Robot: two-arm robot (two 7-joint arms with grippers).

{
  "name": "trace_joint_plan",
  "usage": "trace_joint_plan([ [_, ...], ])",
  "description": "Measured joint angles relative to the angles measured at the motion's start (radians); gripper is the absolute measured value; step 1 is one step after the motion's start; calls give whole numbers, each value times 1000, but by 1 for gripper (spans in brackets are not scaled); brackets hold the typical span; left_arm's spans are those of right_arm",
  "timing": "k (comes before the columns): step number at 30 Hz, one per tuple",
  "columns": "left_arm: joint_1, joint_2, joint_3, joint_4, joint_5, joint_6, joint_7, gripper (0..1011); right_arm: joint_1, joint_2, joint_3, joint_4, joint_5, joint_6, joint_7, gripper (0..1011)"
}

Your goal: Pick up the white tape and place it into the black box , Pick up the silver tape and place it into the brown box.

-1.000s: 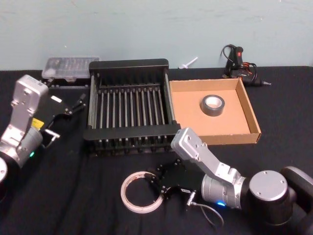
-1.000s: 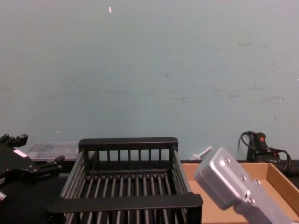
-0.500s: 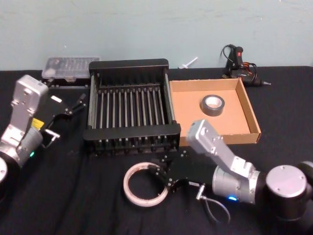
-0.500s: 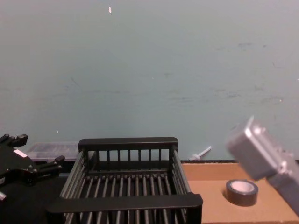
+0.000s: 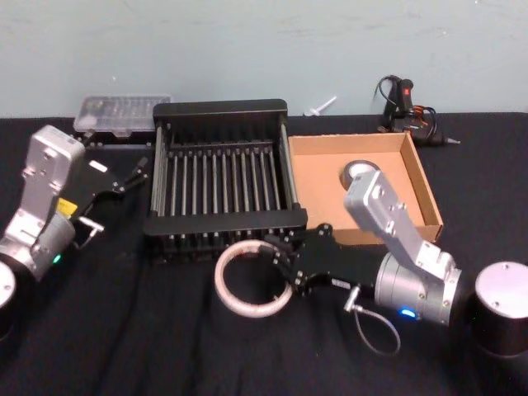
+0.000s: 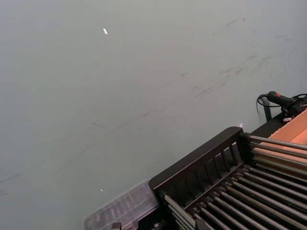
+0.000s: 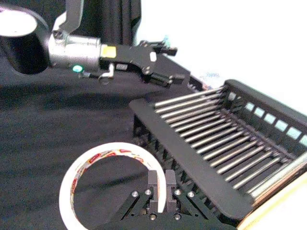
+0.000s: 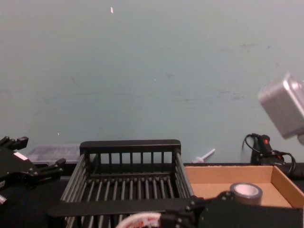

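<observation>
A: So, where does the white tape (image 5: 253, 280) stand against the black box (image 5: 224, 228)?

B: It hangs just in front of the box's near wall, lifted off the surface and tilted. The right tool (image 7: 158, 187) has its two fingers pinched tight on the ring's thin wall, at the edge farthest from the box's left side. The silver tape (image 8: 245, 191) lies in the brown box (image 5: 417, 172), beside the black box on its right.

A: What could spoil it?

B: The hold is on one narrow spot of a wide ring, so the ring may swing or slip out during the carry. The far rim also hangs low; it could catch on the box's near wall if the arm moves forward before rising higher.

A: And against a second ago?

B: Then the ring lay flat on the surface, farther out from the box. Since then the right arm has raised it and drawn it toward the box. The left tool (image 5: 124, 177), open beside the box's left wall, has not shifted.
</observation>
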Motion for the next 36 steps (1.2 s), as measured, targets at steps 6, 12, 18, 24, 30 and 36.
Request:
trace_joint_plan([
  [6,0,0,0,0,0,0,0,1001,17,-16,15,-2,24,-11,-21,99],
  [12,0,0,0,0,0,0,0,1001,45,-39,26,12,37,-13,-45,99],
  [18,0,0,0,0,0,0,0,1001,91,-74,30,57,33,9,-81,99],
  [24,0,0,0,0,0,0,0,1001,137,-114,34,106,18,35,-117,99],
  [30,0,0,0,0,0,0,0,1001,194,-166,37,181,-3,42,-148,99],
  [36,0,0,0,0,0,0,0,1001,250,-222,37,270,-29,46,-174,99],
])
